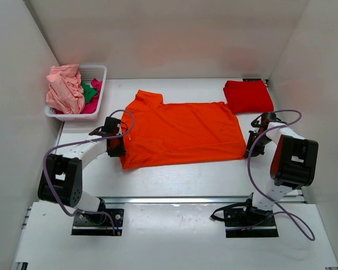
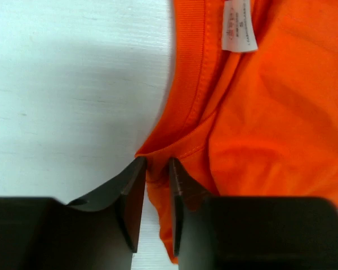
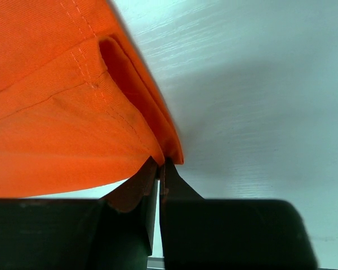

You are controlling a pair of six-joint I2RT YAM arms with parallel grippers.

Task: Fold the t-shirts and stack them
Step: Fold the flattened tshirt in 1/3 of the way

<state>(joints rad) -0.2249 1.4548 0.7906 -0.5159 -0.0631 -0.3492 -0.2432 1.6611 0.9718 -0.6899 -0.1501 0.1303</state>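
Filling the basket (image 1: 99,70), a green shirt (image 1: 89,91) and magenta shirt (image 1: 90,108) are half hidden by a pink shirt (image 1: 65,90); the orange shirt (image 1: 180,132) is clamped by right pincer, and left pincer (image 2: 156,169) is closing on it.

One label only: a small white tag (image 2: 240,25) sewn inside the neckband (image 2: 188,67) of the orange t-shirt (image 2: 270,112), seen in the left wrist view. Faint grey print on it (a few short rows), too small and blurred to read. Nothing else legible in any view
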